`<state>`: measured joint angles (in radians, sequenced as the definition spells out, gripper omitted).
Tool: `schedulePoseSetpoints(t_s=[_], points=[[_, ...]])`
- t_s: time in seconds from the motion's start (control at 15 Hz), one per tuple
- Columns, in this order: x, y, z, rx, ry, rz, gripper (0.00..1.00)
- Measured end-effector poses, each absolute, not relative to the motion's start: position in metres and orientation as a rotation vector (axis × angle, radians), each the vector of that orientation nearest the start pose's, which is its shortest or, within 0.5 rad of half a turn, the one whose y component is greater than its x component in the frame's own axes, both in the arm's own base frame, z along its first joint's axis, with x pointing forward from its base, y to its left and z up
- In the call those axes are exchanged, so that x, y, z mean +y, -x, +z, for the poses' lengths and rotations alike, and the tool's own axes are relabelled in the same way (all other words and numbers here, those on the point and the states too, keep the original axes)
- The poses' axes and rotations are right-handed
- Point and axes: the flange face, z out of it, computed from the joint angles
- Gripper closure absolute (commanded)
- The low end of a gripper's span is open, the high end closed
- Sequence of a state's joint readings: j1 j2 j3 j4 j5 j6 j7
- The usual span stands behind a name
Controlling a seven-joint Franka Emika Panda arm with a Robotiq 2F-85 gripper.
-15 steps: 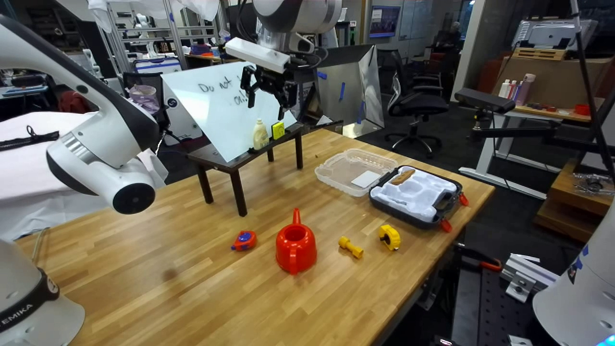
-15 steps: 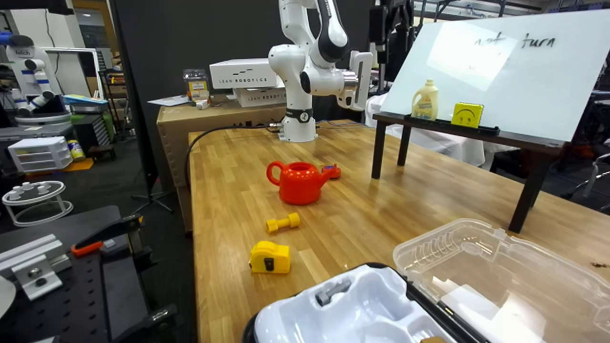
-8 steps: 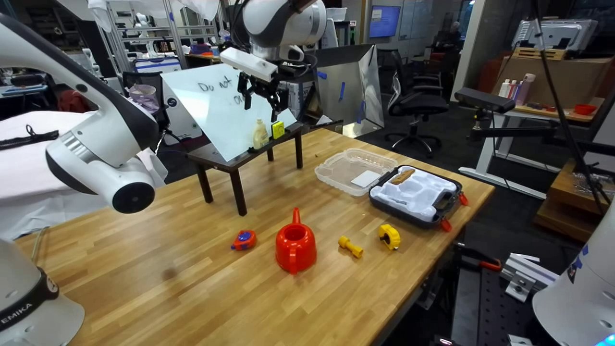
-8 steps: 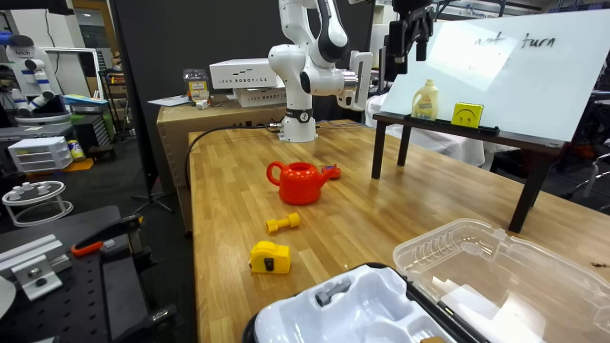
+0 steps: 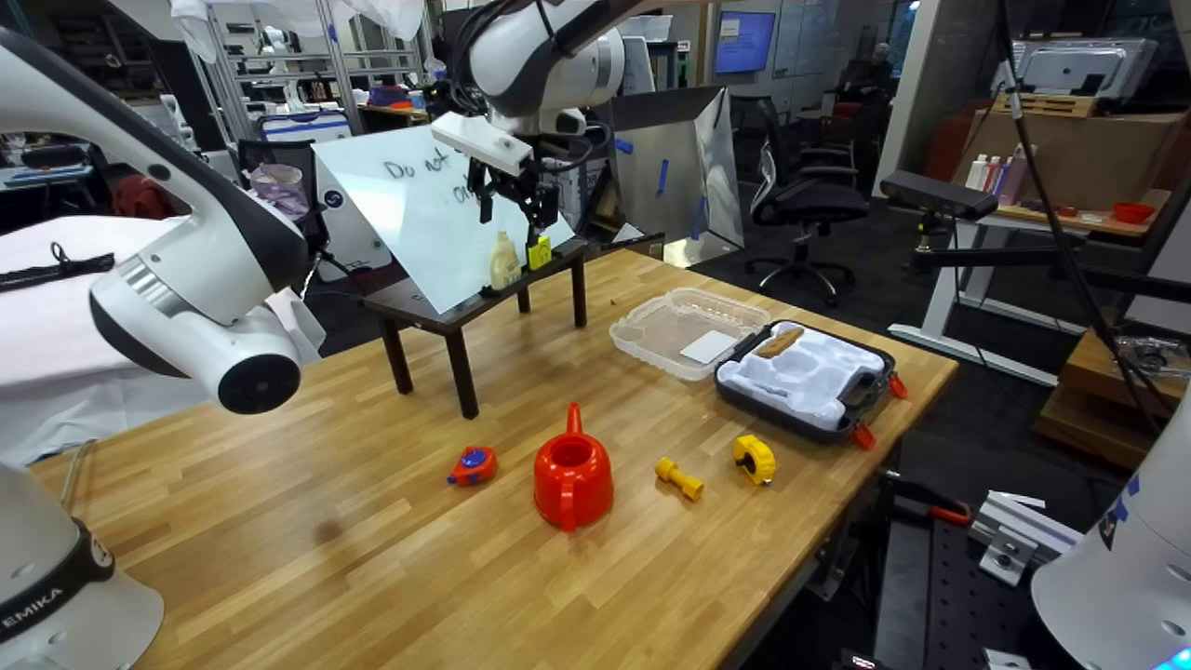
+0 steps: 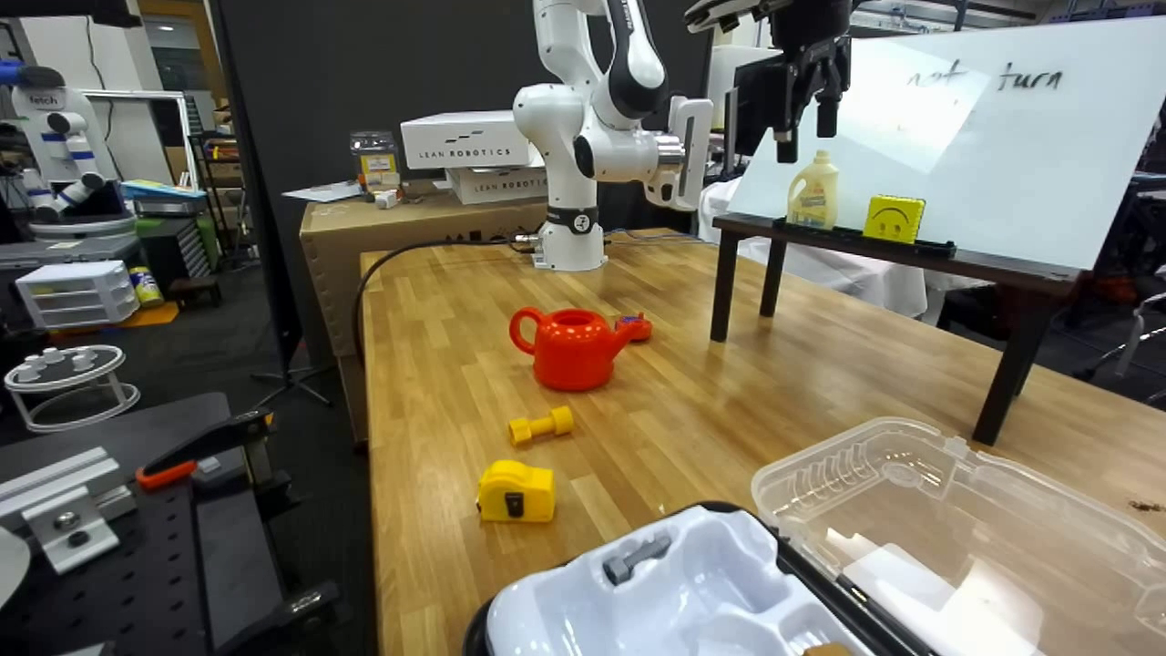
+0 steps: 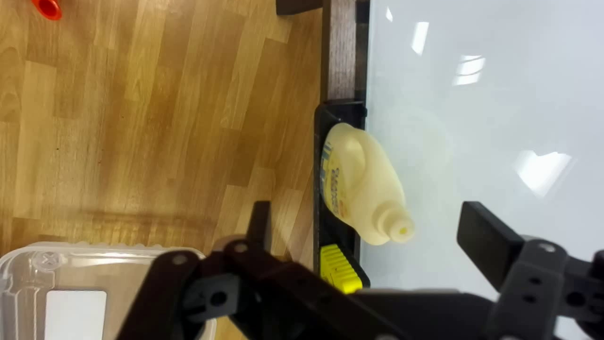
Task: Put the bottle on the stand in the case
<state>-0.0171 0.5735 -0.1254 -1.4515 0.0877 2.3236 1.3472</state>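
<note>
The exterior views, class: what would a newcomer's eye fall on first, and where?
Probably the bright red teapot, standing out on the wooden table. Next, the big, scribbled-on board, tilted on the dark stand. Then perhaps the open gripper, hanging just above the bottle in front of that board.

My gripper (image 5: 510,223) hanging upper centre in an exterior view, fingers (image 7: 488,242) pointing down and standing well apart.
</note>
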Motion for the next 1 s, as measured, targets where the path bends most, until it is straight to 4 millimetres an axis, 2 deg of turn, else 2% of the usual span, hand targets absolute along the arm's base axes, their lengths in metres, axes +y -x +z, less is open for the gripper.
schedulePoseSetpoints(t_s=[0.2,0.67,0.73,0.8,0.87,1.0], points=[[-0.086,-0.735,0.377,2.037,2.134,-0.353,0.0],[-0.088,-0.743,0.37,2.048,2.134,-0.352,0.0],[-0.088,-0.745,0.369,2.048,2.135,-0.352,0.06],[-0.088,-0.746,0.367,2.048,2.136,-0.352,0.23],[-0.088,-0.747,0.366,2.048,2.137,-0.351,0.34],[-0.088,-0.749,0.364,2.049,2.14,-0.349,0.49]])
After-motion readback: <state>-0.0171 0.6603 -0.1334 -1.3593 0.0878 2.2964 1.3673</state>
